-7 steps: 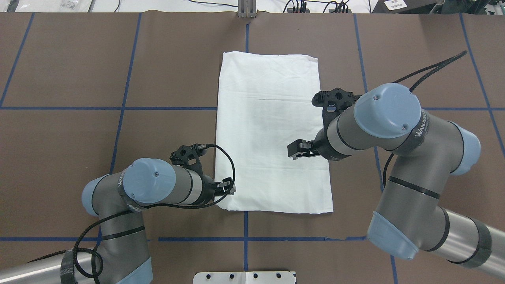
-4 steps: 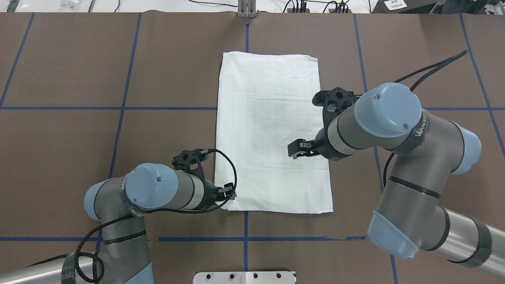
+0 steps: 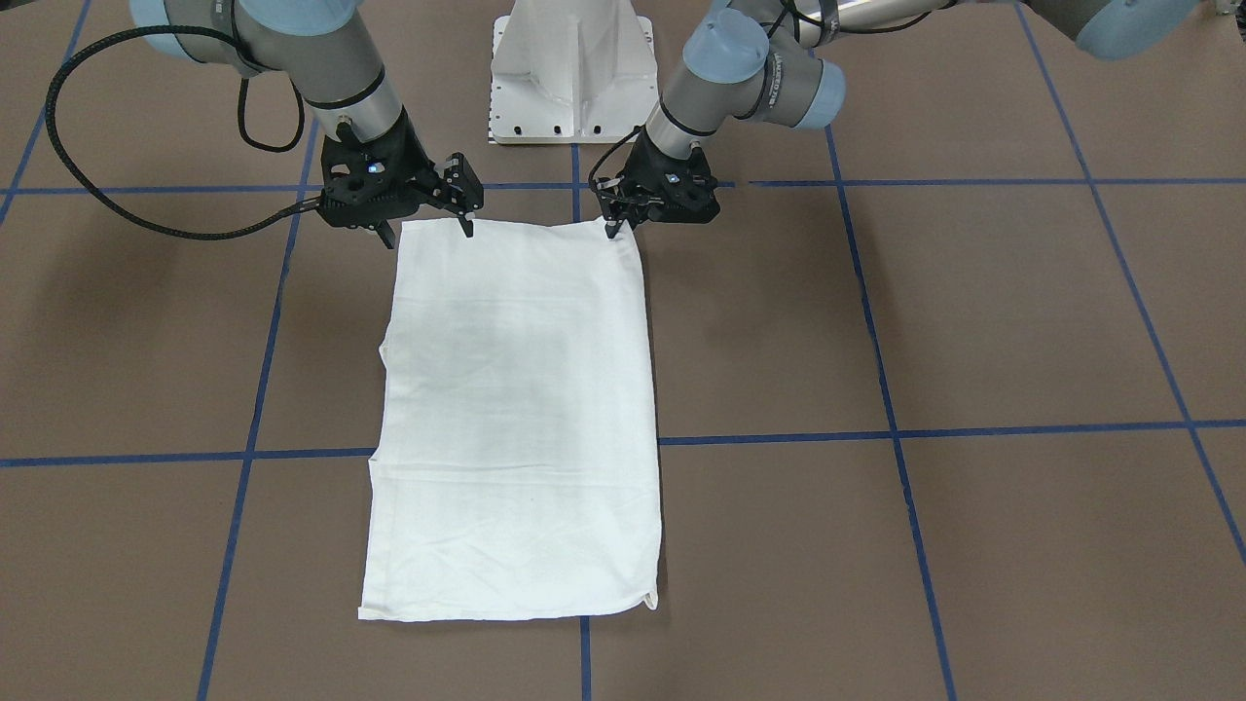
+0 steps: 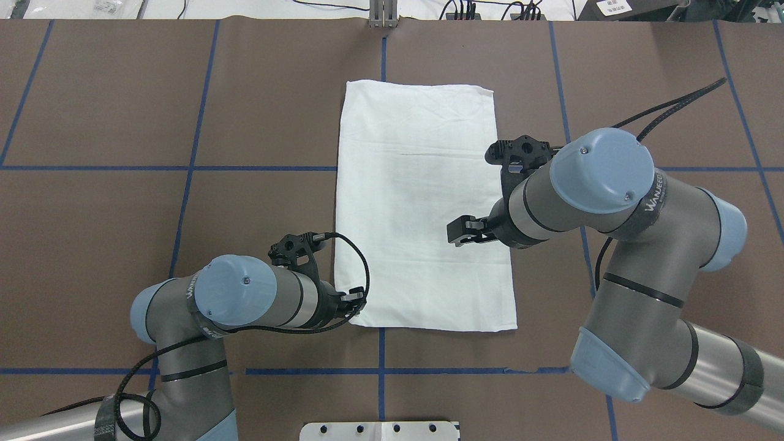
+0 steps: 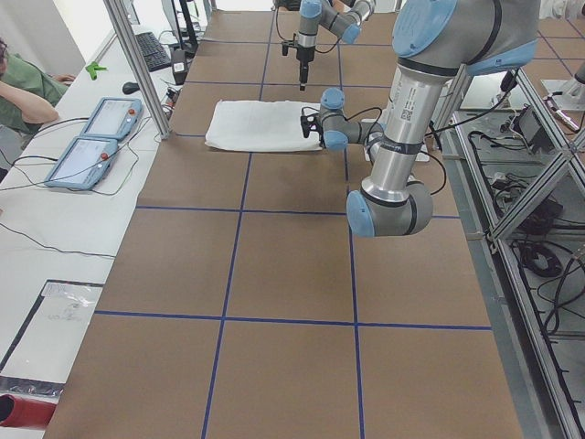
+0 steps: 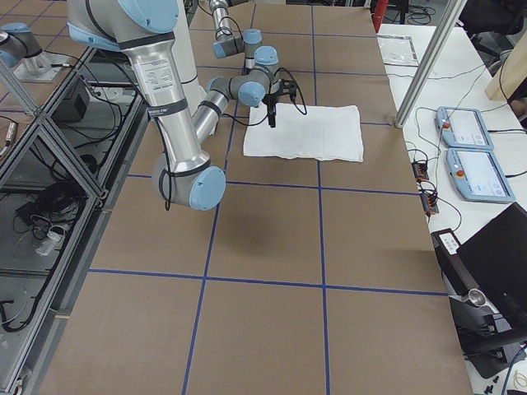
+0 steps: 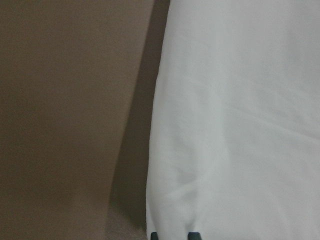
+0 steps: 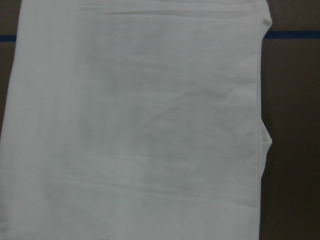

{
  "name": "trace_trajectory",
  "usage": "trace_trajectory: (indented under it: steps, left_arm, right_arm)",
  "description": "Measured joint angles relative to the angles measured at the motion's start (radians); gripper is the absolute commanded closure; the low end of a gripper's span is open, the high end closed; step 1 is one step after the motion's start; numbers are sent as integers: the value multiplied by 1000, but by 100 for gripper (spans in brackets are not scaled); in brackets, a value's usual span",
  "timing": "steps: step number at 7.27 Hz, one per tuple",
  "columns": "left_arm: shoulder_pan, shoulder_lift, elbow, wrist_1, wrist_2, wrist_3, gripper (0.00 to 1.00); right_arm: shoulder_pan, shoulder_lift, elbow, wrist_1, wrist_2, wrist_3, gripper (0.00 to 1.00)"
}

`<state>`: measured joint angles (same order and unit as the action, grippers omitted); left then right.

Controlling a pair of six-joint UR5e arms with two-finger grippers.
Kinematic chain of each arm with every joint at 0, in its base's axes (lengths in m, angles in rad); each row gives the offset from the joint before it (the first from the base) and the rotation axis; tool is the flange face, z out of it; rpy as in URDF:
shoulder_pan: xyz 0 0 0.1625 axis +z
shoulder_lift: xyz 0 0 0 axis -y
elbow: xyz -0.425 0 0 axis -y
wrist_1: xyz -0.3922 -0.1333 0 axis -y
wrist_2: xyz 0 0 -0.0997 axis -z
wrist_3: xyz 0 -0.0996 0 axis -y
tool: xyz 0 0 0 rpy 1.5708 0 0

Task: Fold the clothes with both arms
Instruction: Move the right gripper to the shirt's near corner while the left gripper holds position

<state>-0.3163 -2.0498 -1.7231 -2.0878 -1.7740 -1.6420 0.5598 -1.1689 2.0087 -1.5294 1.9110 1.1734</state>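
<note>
The white shirt (image 4: 422,202) lies folded into a long flat rectangle on the brown table; it also shows in the front view (image 3: 516,409). Its text, collar and label are hidden. My left gripper (image 4: 357,301) is low at the shirt's near left corner (image 3: 613,226). In the left wrist view its two fingertips (image 7: 154,235) sit close together on the cloth beside the edge, still closing on the shirt. My right gripper (image 4: 465,233) hangs open above the shirt's near right part (image 3: 428,229), with no cloth in it. The right wrist view shows flat shirt (image 8: 140,125), with table and blue tape beside it.
The brown table cover (image 4: 122,122) has blue tape grid lines. The white pedestal base (image 3: 569,68) stands just behind the shirt's near edge. Cables and fixtures line the far table edge (image 4: 383,15). Tablets (image 6: 465,132) lie on the side bench.
My left gripper has moved along the shirt's left edge toward the robot, to the near left corner. The right arm and the shirt have not moved.
</note>
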Motion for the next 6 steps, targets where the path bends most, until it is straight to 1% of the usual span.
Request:
trace_trajectory:
  steps: [1, 2, 4, 6]
  left_arm:
    - [-1, 0, -1, 0, 1, 1, 100]
    - [-4, -1, -8, 0, 2, 1, 100]
    - [-14, 1, -31, 0, -1, 0, 100]
    - [-19, 6, -44, 2, -3, 1, 100]
  right_arm:
    - [-1, 0, -1, 0, -1, 7, 0]
    - [-7, 0, -2, 0, -1, 39, 0]
    - [-66, -1, -2, 1, -24, 198, 0]
    - [-164, -2, -3, 1, -88, 400, 0]
